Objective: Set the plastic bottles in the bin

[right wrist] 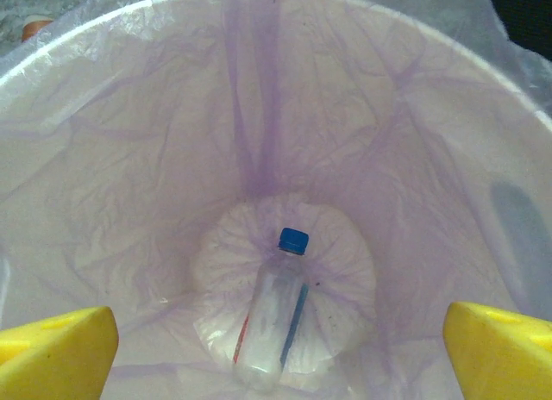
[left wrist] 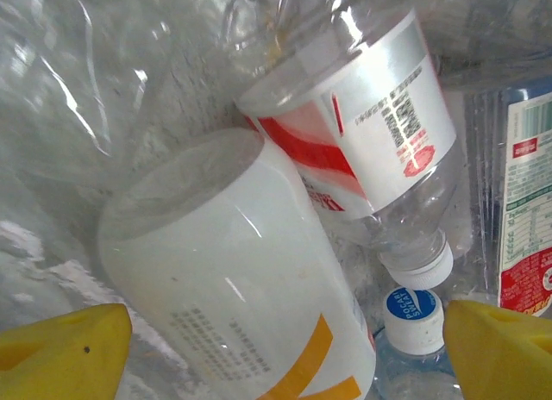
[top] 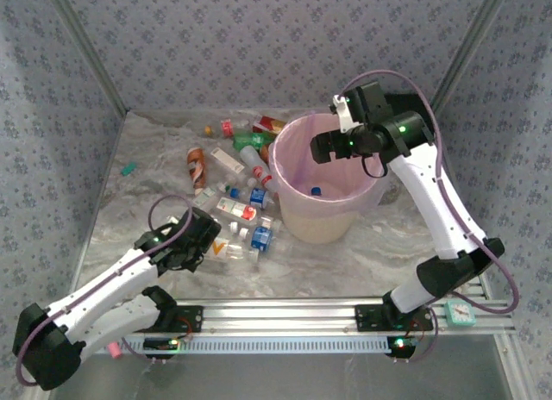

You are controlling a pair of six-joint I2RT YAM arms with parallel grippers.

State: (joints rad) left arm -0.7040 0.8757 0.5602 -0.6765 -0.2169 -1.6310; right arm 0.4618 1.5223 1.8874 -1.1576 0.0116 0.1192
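One clear plastic bottle with a blue cap [right wrist: 274, 331] lies on its side at the bottom of the large round cream bin [top: 321, 226], which is lined with a thin pink bag. The other small plastic bottles [top: 241, 209] lie in a loose heap on the grey marble-pattern table [top: 379, 253], just to the left of the bin. Among them, a white bottle with an orange mark [left wrist: 233, 288] lies beside a clear bottle with a red and white label [left wrist: 362, 133] and touches it. A small bottle with a blue and white cap [left wrist: 414, 318] is next to both. The left gripper [left wrist: 280, 353] is low over this heap. Its yellow fingers are wide apart with the white bottle between them, and they do not grip it. The right gripper [right wrist: 278, 353] hangs above the mouth of the bin, spread wide and holding nothing.
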